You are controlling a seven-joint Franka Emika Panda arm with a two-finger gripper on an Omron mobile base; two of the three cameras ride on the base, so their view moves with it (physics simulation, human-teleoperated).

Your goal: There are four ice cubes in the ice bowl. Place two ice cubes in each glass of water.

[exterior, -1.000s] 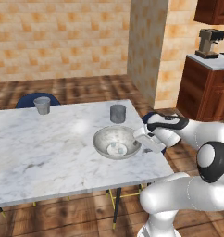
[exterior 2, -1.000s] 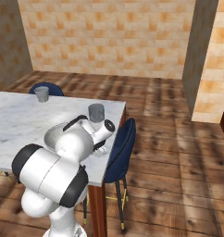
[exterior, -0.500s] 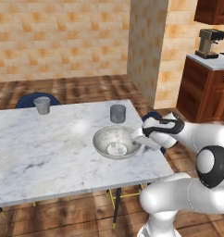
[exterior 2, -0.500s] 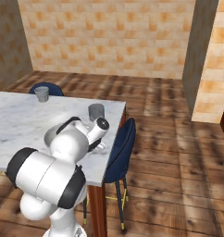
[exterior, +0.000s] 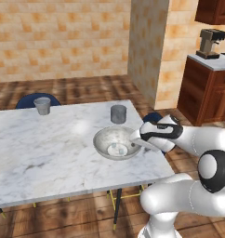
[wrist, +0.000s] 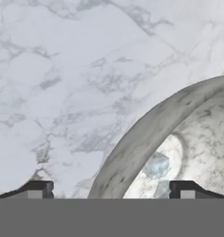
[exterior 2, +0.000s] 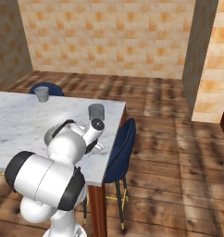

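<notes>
At the right rim of the ice bowl (exterior: 117,143), on the marble table (exterior: 49,148), my gripper (wrist: 111,190) hangs spread wide and empty. The ice cubes (wrist: 156,165) lie in the bowl's bottom. I judge I'm on the first pick: next I must drop in over one cube and close.

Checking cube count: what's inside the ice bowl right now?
Two ice cubes show clearly on the ice bowl floor in the hand view. The bowl's near rim and the picture edge cover the rest, so any more cannot be counted.

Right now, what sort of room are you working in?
Likely a home kitchen with a dining area: a marble table with blue chairs, a coffee machine on a wooden counter, and tiled walls.
</notes>
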